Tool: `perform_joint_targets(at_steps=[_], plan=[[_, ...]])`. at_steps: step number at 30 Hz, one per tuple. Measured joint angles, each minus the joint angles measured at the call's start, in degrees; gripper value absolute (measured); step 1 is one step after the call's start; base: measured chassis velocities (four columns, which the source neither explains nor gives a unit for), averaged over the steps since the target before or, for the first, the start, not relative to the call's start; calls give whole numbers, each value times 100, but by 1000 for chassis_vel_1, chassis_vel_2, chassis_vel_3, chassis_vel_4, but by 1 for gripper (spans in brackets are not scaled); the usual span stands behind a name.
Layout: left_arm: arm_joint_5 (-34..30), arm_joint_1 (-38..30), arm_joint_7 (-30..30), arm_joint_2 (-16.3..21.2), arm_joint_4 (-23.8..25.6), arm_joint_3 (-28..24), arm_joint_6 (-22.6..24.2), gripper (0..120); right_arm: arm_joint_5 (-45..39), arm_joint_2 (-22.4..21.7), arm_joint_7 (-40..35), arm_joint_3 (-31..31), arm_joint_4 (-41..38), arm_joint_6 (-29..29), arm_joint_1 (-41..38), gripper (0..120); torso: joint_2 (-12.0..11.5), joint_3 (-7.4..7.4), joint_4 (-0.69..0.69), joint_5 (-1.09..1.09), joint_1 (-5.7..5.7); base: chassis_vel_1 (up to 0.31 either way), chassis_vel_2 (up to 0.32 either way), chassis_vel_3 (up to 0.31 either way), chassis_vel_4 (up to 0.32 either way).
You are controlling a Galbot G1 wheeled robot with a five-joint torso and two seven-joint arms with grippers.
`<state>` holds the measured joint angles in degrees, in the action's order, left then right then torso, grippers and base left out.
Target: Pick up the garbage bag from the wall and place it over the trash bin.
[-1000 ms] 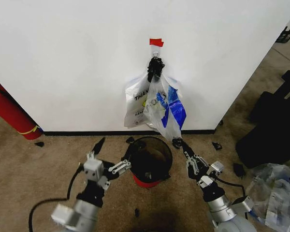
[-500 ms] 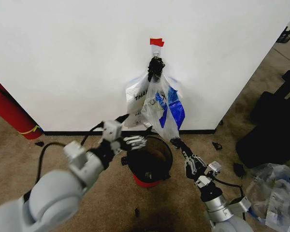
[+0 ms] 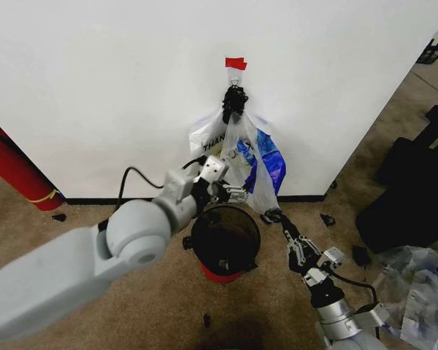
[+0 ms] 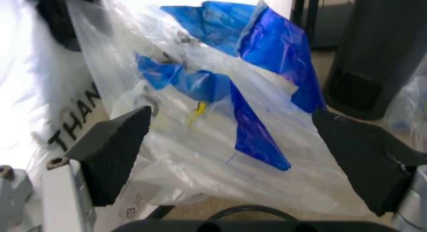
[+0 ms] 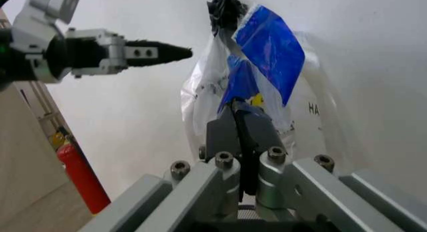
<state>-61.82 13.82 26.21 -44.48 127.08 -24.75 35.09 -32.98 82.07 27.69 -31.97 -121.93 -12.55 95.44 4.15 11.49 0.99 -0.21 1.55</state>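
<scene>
Bag: we bring left gripper point(image 4: 233, 157), jaws wide and empty, onto thin see-through blue-handled garbage bag point(image 3: 250, 164) hanging above round black trash bin point(image 3: 225, 235); right gripper point(image 3: 272, 216) pinched closed on bag's lower end, near bin's right.

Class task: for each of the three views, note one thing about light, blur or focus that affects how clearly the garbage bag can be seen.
Head view: even light, the garbage bag sharp, the near left arm soft. Left wrist view: the wall glares white behind the bag, and the left gripper pads are blurred by closeness. Right wrist view: the right gripper up close is soft, the bag clearer.
</scene>
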Motion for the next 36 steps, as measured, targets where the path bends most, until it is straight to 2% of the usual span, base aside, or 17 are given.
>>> perform_joint_targets(at_steps=[3,8,11,15,27,33,35,36], plan=[[-569,-340,211,-158,-127,-111,166,93,0,8,10,-7,4,-14,1,0,0,0,-1,-1,0,0,0,0,0],[-920,-632,322,-318,-342,-258,280,93,-8,2,23,-19,3,-31,20,0,0,0,0,0,0,0,0,0,0],[-898,-753,325,-389,-507,-364,316,92,-32,-4,28,-30,-19,-36,29,0,0,0,-1,-1,0,0,0,0,0],[-570,-895,280,-548,-840,-541,330,90,-81,-16,42,-63,-75,-41,58,0,0,0,0,-1,0,0,0,0,0],[-186,-958,279,-770,-1127,-817,283,88,-150,-64,67,-144,-102,-77,109,0,0,0,-1,-1,-1,0,0,0,0],[-377,-1052,326,-898,-1243,-838,243,88,-220,-106,80,-178,-103,-79,115,0,0,-1,0,-1,-1,0,0,0,0],[-514,-1096,358,-941,-1278,-868,262,85,-278,-116,80,-184,-102,-71,118,0,0,-1,0,-1,-1,0,0,0,0],[-614,-1129,377,-979,-1313,-909,283,79,-296,-121,84,-197,-102,-66,114,0,0,-1,0,0,-1,0,0,0,0]])
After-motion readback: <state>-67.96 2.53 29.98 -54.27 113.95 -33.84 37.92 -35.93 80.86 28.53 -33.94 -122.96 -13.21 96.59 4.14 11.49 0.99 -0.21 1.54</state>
